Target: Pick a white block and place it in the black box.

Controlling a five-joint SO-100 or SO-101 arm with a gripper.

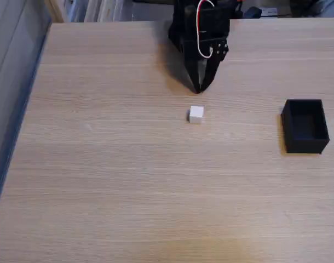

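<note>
A small white block [196, 114] lies alone on the wooden table, near the middle of the fixed view. My black gripper [199, 89] hangs just behind it, tips pointing down toward the table a short way above the block in the picture. The fingers meet at a point, so the gripper looks shut with nothing in it. The black box [305, 126] stands at the right side, lidless, and its inside looks empty. Block and box are well apart.
The light wooden table [128, 186] spreads wide to the left and front. Its left edge [24, 109] runs along a grey-blue wall. My black gripper with a white and red cable [202, 24] on it is near the back edge, with clutter behind.
</note>
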